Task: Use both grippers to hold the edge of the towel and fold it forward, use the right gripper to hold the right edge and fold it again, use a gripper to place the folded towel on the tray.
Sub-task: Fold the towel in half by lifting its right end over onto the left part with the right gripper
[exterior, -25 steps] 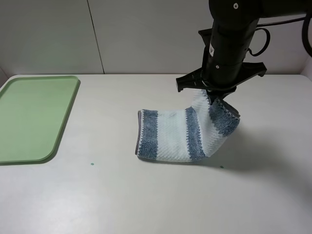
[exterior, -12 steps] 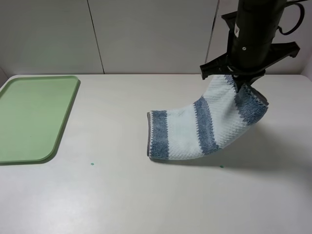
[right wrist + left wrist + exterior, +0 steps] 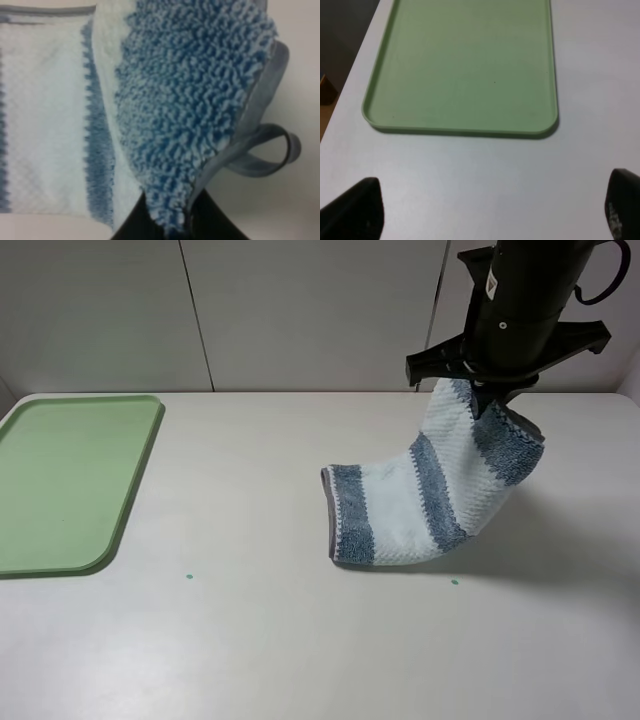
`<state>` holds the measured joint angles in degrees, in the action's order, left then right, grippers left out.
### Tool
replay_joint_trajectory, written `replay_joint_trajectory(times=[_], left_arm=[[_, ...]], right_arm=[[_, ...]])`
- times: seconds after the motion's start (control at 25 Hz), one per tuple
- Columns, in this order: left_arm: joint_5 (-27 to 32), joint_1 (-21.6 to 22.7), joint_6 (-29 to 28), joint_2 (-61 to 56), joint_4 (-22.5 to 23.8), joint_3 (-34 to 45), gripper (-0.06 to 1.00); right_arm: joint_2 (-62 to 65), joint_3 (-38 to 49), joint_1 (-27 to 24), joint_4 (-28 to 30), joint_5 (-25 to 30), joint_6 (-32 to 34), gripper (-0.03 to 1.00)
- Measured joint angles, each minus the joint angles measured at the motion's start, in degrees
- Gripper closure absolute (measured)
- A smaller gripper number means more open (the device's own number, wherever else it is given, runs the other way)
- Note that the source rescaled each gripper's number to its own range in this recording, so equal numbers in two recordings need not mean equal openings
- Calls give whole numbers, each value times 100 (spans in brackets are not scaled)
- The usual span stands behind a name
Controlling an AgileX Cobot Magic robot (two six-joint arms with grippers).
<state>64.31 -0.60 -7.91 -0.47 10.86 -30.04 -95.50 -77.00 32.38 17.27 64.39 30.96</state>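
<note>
Exterior high view: we see the right gripper [image 3: 480,398] raised above the right side of a pale table [image 3: 250,640]. It is pinched tight on one end of the towel [image 3: 420,502]. The folded towel has broad blue-grey and white stripes and hangs in a curve from the gripper. Its upper end is lifted clear, and its lower left end rests on the table, right of centre. The light green tray [image 3: 60,480] lies flat at the table's far left, well apart from the towel.

In the right wrist view we see black fingers [image 3: 215,222] clamped on a blue terry corner, edged by a thin grey hem [image 3: 260,105], with a small grey loop [image 3: 272,150] beside it.

In the left wrist view we see the left gripper [image 3: 487,210] with its jaws spread wide and grasping nothing. It hovers over bare table near one short edge of the tray.
</note>
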Motion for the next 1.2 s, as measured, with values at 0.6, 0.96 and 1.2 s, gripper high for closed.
replay_joint_trajectory(times=[0.6, 0.96, 1.2], left_arm=[[0, 0, 0, 0, 0, 0, 8], [0, 0, 0, 0, 0, 0, 8], [0, 0, 0, 0, 0, 0, 8]], right_arm=[[-515, 0, 452, -121, -380, 130, 92], [-762, 0, 659, -290, -562, 267, 92], [-867, 0, 753, -381, -728, 352, 92]])
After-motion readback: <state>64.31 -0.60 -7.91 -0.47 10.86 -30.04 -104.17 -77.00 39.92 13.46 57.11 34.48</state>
